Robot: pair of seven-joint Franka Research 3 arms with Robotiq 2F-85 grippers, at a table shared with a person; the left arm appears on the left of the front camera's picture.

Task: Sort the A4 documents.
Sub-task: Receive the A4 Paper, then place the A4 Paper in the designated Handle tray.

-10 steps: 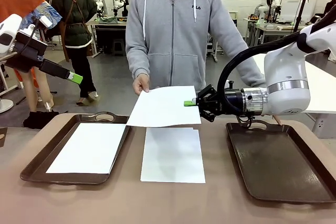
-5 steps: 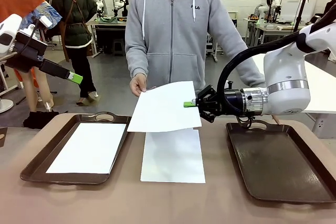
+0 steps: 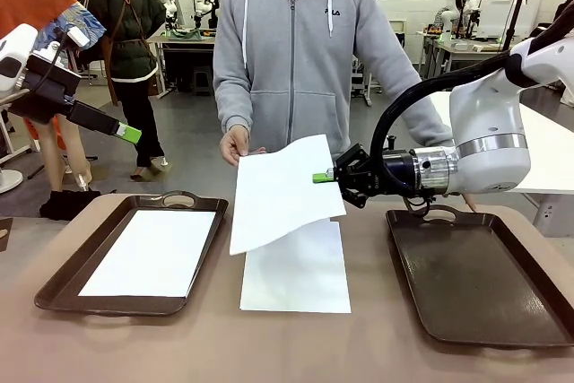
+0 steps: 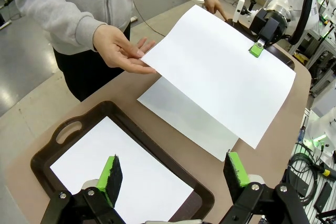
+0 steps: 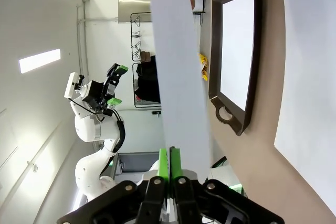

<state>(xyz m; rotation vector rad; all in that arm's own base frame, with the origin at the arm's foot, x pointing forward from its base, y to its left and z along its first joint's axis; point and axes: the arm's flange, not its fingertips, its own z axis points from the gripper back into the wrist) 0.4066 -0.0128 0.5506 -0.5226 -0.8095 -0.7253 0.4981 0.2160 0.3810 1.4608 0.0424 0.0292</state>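
While the held sheet (image 3: 285, 193) is suspended in the air above the table (image 3: 377, 338), its right edge is clamped between the green pads of the right gripper (image 3: 325, 177), whose jaws are pressed flat together on the paper. In the right wrist view the paper is seen edge-on, rising straight out from between the two closed fingers. The far left corner of the held sheet is touched by the person's hand (image 3: 237, 144) at the far side of the table. The held sheet is tilted: its near left corner is drooped low toward the table, and its right side is raised higher at the gripper.

A second sheet (image 3: 296, 271) is laid flat on the table between the two trays, its far end hidden under the held sheet in the front view. A third sheet (image 3: 151, 253) is laid flat inside the left tray (image 3: 54, 291), within the rim. The right tray (image 3: 484, 280) is placed at the right of the table, below the right arm.

The left gripper (image 3: 128, 134) is raised at the far left, well apart from the held sheet. Its jaws are spread wide and released, and in the left wrist view the left tray and the third sheet are seen below and between the two fingers.
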